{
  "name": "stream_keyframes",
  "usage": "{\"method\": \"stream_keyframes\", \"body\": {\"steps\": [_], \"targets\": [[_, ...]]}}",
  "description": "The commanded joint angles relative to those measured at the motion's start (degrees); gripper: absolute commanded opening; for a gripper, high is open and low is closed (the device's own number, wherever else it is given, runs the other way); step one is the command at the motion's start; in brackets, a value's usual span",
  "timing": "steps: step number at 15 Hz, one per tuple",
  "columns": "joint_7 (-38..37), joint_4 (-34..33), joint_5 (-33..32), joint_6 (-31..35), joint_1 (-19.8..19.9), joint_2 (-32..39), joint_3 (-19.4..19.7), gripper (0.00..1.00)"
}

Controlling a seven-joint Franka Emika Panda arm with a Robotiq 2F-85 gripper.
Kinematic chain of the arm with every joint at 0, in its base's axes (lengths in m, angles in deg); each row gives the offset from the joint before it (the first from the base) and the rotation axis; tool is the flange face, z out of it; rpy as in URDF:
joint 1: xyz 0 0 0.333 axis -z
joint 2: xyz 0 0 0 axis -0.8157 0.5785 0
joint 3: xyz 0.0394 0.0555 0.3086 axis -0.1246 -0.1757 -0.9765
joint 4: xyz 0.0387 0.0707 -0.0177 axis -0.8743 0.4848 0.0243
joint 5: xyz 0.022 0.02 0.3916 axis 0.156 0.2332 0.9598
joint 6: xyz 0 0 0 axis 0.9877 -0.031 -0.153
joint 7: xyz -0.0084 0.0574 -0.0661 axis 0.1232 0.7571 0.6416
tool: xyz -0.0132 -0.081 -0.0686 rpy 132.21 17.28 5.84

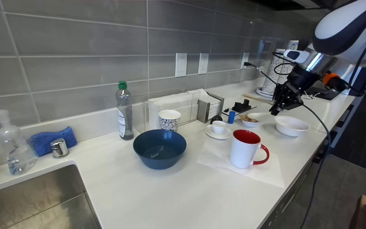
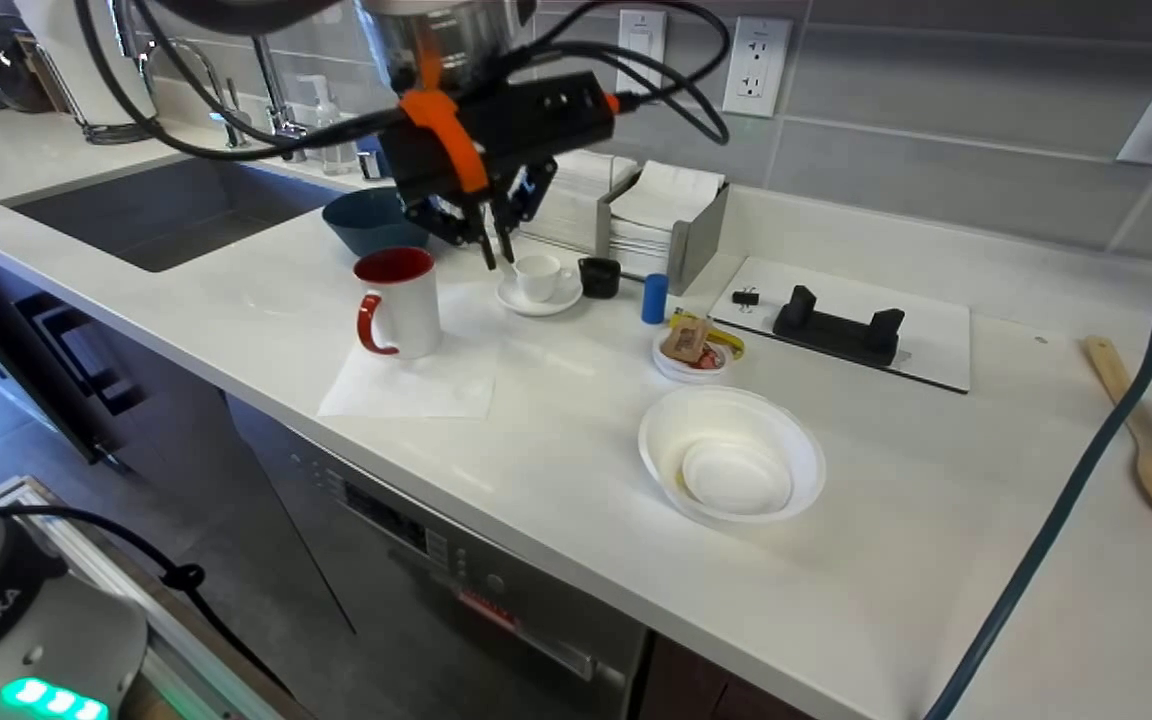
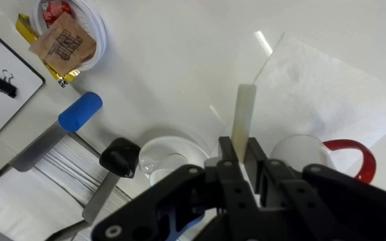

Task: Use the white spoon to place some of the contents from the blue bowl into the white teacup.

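My gripper (image 3: pixel 240 142) is shut on the pale handle of the white spoon (image 3: pixel 245 110), which sticks out past the fingertips in the wrist view. The spoon's scooping end shows left of the fingers in an exterior view. In an exterior view the gripper (image 1: pixel 275 110) hangs above the counter, apart from the dishes. Its fingers (image 2: pixel 488 250) point down. The white teacup (image 1: pixel 219 128) sits upright on its saucer; in the wrist view the teacup (image 3: pixel 159 174) lies left of the fingers, partly covered. The blue bowl (image 1: pixel 159 160) rests on the counter nearer the sink; I cannot make out its contents.
A white mug with red handle (image 1: pixel 243 151) stands on a napkin, close to the teacup. Behind are a patterned cup (image 1: pixel 169 121), napkin holders (image 2: pixel 671 210) and a soap bottle (image 1: pixel 125 114). A packet dish (image 2: pixel 688 368) and a white bowl (image 2: pixel 661 455) stand farther along.
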Motion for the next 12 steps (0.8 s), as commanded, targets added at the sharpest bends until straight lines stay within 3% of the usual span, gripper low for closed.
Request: {"method": "stream_keyframes", "body": {"steps": [1,3,4,5,6,12], "targets": [[-12.4,0.4,-10.7,-4.6,-3.1,-7.8,-4.3,0.03],[-16.2,0.3,-12.6,-6.5,-7.5,-9.9,-5.5,0.03],[-14.4,0.2,-12.6,-3.8,-7.7,-7.1,-1.7,0.03],[-15.9,0.2,-13.0,-4.2,-9.2,-7.9,-2.0,0.13],[-16.1,0.3,-13.1,-4.2,-9.9,-8.0,-1.5,0.13],[-15.6,0.3,-13.2,-4.2,-9.6,-7.5,0.4,0.13]]}}
